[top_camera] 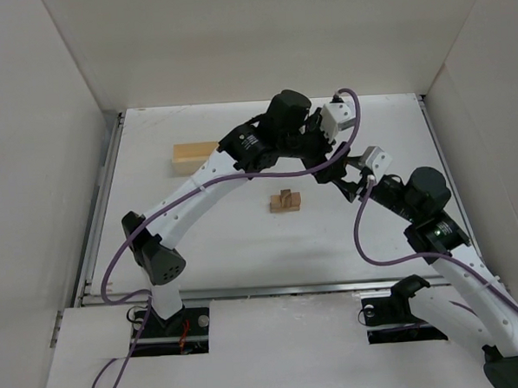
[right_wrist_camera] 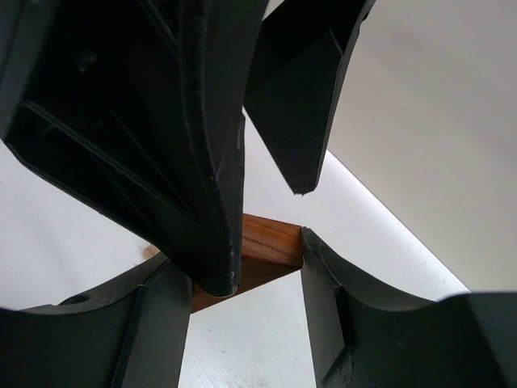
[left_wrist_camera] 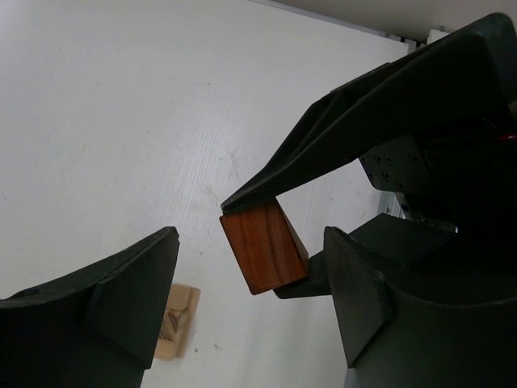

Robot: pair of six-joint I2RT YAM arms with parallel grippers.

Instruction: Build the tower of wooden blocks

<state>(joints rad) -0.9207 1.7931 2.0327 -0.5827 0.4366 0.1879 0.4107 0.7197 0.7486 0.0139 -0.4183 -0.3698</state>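
- Block [left_wrist_camera: 262, 246], reddish-brown wood: likely light, rigid, smooth; pinch its flat opposite faces.
- Right gripper [right_wrist_camera: 238, 255] clamps it; left gripper [left_wrist_camera: 250, 238] gapes around it.
- Wood block tower [top_camera: 284, 200] looks easily toppled.

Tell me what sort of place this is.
Probably a robotics lab test cell: a white table walled by plain white panels, the left arm and right arm mounted at its near edge, with a small wood block stack and a pale wooden box on it.
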